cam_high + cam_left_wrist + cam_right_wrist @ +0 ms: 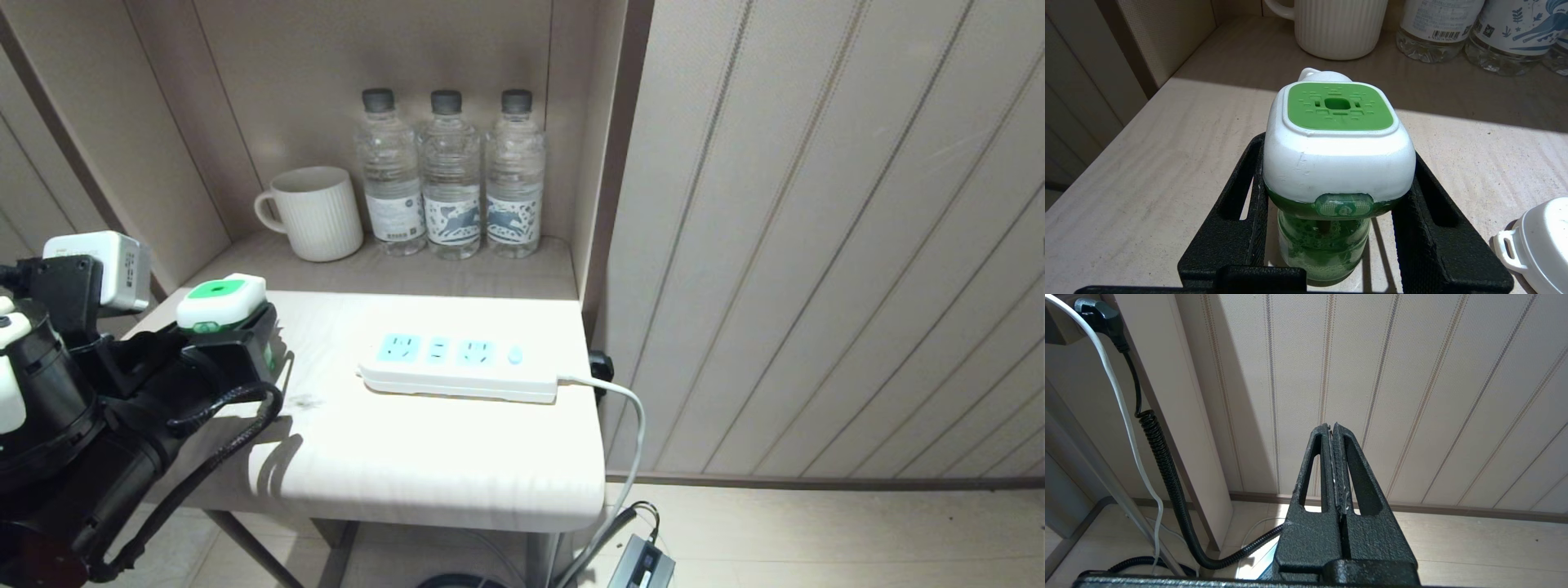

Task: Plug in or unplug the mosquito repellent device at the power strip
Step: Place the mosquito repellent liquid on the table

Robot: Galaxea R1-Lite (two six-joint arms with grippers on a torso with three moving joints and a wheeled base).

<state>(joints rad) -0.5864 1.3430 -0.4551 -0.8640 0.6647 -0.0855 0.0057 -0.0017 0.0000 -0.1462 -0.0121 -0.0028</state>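
My left gripper (1337,228): clamped on the mosquito repellent device (1337,143), upright, held at the table's (424,457) edge, well apart from the power strip (457,367). My right gripper (1334,433): fingers pressed together, empty, down beside the table.

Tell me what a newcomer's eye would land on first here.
The green-topped mosquito repellent device stands out, gripped between the left gripper fingers above the table's left edge. Next comes the power strip, lying mid-table with all sockets free. Behind it, a white mug and three water bottles line the shelf.
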